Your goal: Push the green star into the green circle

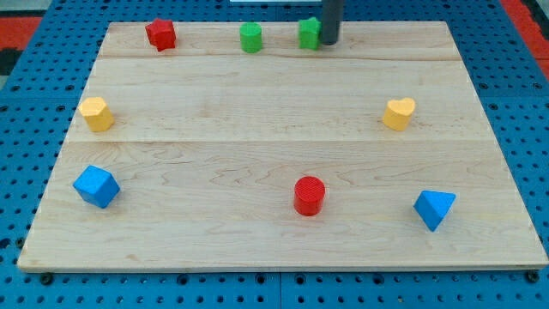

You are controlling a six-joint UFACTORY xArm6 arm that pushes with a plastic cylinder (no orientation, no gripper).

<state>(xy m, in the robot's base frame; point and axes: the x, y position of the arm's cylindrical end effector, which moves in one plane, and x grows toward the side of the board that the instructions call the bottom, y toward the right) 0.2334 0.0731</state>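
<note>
While no jaws show, my tip [329, 41] touching green star [309, 33], green circle [250, 38] near at view's left

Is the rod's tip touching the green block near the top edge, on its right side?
Touching, as far as the camera view shows: my tip sits flush against the right side of the green star, no gap visible. The green circle stands apart, further left.

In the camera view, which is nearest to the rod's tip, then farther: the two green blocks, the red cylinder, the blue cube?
From my tip:
1. Green block, touching the tip's left side.
2. Green block, farther left, top edge.
3. Red cylinder, bottom centre.
4. Blue cube, bottom left.
</note>
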